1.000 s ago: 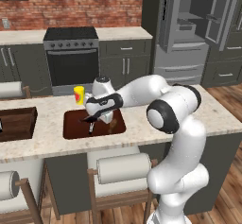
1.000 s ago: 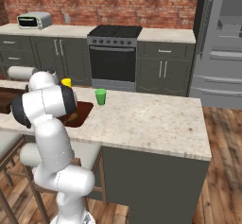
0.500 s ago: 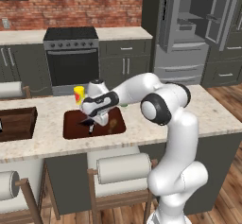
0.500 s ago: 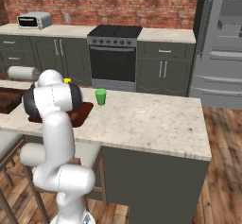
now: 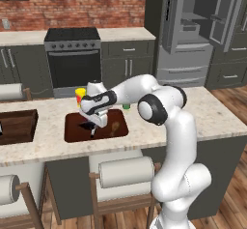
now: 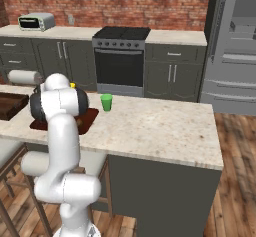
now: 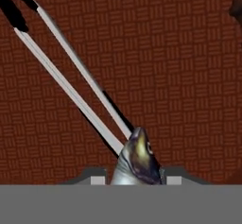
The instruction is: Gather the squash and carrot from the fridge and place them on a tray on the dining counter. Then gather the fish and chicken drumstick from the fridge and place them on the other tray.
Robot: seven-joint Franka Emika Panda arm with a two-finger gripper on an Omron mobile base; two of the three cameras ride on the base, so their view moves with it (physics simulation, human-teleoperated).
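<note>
Meanwhile, at the dining counter (image 5: 43, 146), the Panda arm's gripper (image 5: 92, 127) is hanging low over the dark wooden tray (image 5: 72, 132), its fingers pinching narrowly on the fish (image 7: 137, 160). From the hand camera, the fish is pointing straight away from the hand, head toward the tray floor just beneath, so its long axis is running along the fingers. A chicken drumstick (image 5: 114, 126) appears to be lying just right of the gripper on the same tray. Bare tray floor is lying open under the fish.
</note>
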